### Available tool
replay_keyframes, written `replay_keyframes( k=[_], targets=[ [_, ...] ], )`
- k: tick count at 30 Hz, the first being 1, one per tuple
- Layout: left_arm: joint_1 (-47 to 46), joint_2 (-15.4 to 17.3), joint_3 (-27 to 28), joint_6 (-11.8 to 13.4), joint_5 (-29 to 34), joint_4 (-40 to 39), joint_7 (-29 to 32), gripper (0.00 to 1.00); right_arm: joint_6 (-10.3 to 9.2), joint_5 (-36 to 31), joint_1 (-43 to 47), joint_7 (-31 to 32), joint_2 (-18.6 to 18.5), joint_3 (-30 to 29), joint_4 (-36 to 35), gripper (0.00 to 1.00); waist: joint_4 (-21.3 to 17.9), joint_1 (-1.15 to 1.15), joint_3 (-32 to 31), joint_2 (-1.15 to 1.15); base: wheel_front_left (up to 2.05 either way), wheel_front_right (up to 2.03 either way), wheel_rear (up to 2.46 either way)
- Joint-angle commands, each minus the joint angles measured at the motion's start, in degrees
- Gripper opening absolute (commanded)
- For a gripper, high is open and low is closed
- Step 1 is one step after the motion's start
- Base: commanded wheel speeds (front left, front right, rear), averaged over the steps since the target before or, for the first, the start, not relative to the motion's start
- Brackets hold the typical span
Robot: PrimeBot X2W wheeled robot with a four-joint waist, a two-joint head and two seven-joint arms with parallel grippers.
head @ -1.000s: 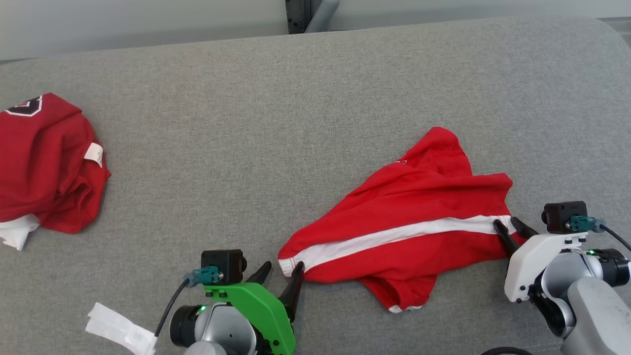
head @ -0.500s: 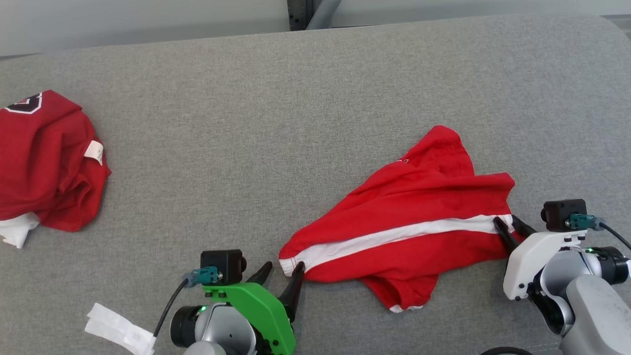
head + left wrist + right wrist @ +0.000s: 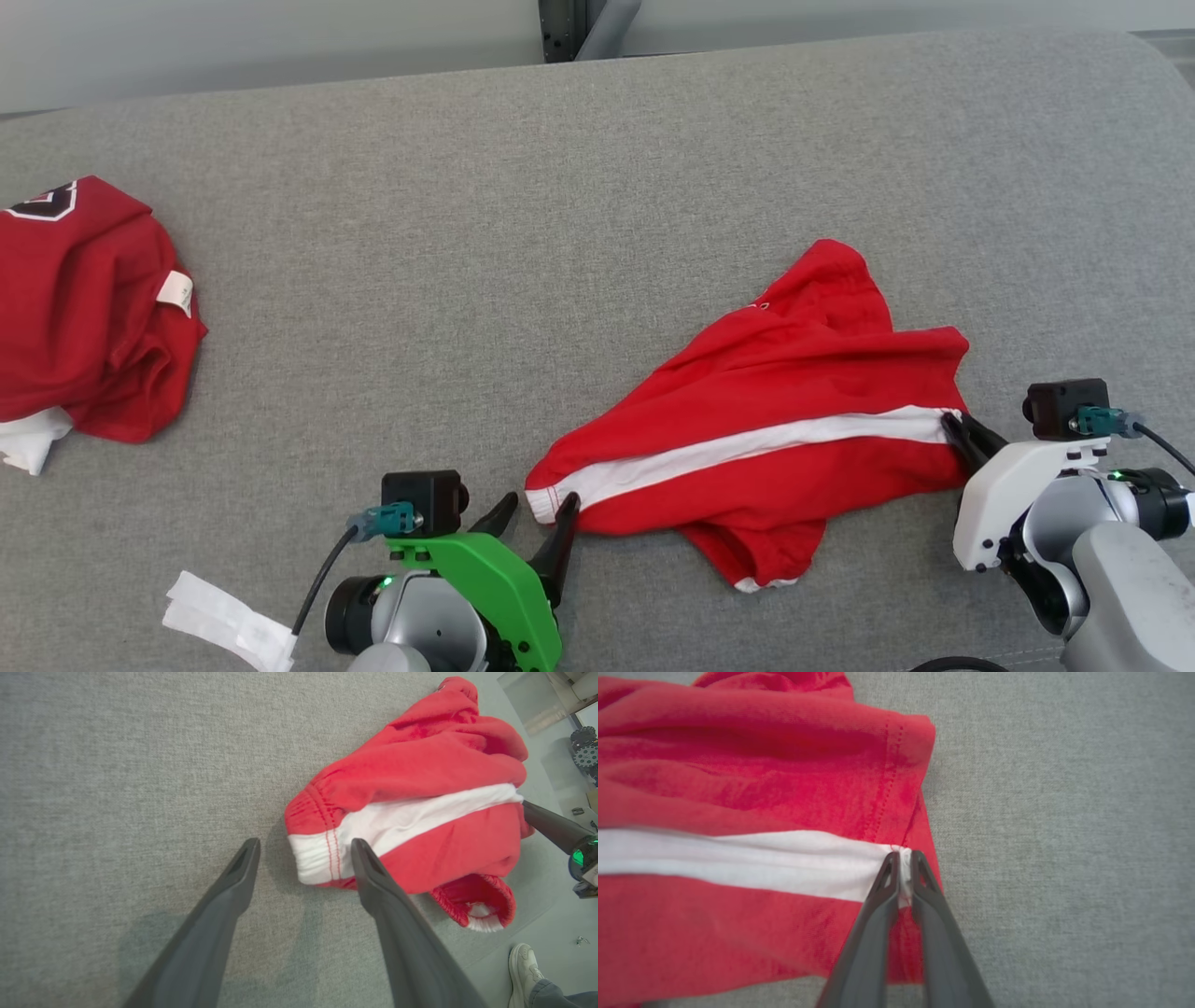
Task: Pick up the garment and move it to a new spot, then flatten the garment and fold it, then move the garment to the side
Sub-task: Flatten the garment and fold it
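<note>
Flattening needs both ends held. Head view: shorts (image 3: 756, 439) rumpled on grey cushion (image 3: 467, 233). Left wrist view: left pincer (image 3: 304, 843) open at the white stripe (image 3: 420, 812) — close there. Right wrist view: right pincer (image 3: 902, 856) clamps the opposite hem — pull evenly.

Bright, even, diffuse light on the grey cushion (image 3: 467, 233). Faint soft shadows lie beneath the left gripper (image 3: 304, 843). Close up, the red garment (image 3: 738, 765) and right gripper (image 3: 903, 856) look slightly blurred.

The left gripper (image 3: 304, 843), fingers spread, flanks the garment's (image 3: 420, 765) white-striped end near the grey cushion's (image 3: 117, 765) edge.
</note>
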Motion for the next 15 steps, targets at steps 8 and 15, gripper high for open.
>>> replay_keyframes(
  k=[8,15],
  targets=[
    [0.1,0.5,-0.4,0.2,-0.5,-0.1,0.3,0.98,-0.10,0.3,0.9,0.2,-0.1,0.2,0.0,0.09,-0.2,0.00,-0.8,0.00,0.00,0.00,0.00],
    [0.7,0.7,-0.9,0.3,-1.1,-1.0,1.0,0.27,-0.10,0.4,1.3,0.3,0.0,0.3,-0.3,0.10,-0.3,0.00,-1.3,0.00,0.00,0.00,0.00]
  ],
)
